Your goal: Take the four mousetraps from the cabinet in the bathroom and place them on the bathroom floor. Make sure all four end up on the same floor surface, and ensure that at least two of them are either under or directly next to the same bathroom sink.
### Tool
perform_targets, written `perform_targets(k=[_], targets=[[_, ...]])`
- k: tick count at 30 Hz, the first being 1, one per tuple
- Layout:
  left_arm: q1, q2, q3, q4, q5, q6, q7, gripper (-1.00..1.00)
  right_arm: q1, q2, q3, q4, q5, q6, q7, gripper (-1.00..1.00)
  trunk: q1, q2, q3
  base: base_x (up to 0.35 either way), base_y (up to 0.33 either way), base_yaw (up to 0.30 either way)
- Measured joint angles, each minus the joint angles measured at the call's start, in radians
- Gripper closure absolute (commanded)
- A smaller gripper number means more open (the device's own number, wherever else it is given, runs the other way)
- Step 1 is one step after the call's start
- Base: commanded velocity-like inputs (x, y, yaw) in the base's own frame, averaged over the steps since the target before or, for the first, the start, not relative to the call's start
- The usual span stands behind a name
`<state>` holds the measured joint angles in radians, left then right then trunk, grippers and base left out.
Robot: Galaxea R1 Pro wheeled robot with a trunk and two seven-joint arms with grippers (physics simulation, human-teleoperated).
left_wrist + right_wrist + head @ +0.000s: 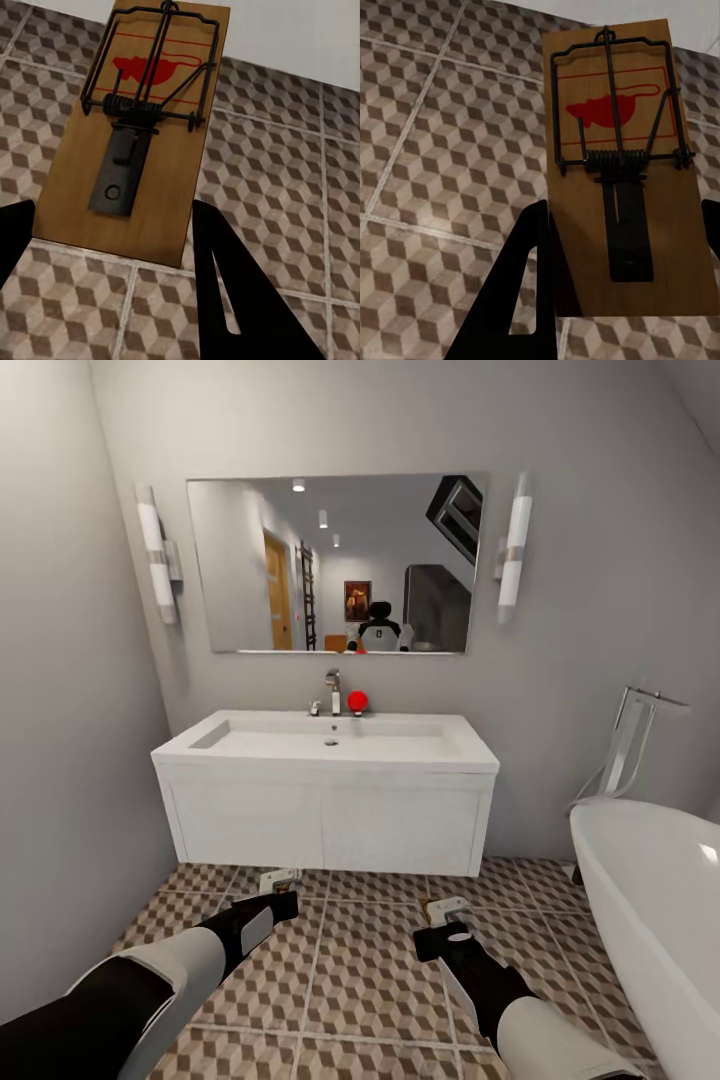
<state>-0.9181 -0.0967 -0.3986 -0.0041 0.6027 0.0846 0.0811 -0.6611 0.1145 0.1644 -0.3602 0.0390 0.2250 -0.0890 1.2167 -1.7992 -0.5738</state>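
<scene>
Head view: the left pincer (278, 882) and right pincer (447, 909) reach out over the bathroom floor (370, 980), the white sink unit (330, 800) just beyond them.

Left wrist view: the left pincer's fingers (247, 300) are clamped on a mousetrap (135, 135) above the tiles.

Right wrist view: the right pincer's fingers (521, 300) grip a second mousetrap (622, 172) likewise.

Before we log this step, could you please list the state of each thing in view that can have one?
Left end effector: shut on a mousetrap, above the floor.
Right end effector: shut on a mousetrap, above the floor.
Left mousetrap: held, bar set back over the spring.
Right mousetrap: held, same.
Faucet: no water running.
Sink: basin bare.
Wall lamps: lit, it seems.
</scene>
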Motion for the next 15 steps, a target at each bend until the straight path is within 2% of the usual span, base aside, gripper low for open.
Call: perform_targets(k=[15], targets=[[0.000,0.000,0.000,0.001,0.000,0.000,0.001,1.00,0.000,0.000,0.000,0.000,0.000,0.000,0.000,1.00,0.058,-0.105,-0.047,0.000,0.000,0.000]])
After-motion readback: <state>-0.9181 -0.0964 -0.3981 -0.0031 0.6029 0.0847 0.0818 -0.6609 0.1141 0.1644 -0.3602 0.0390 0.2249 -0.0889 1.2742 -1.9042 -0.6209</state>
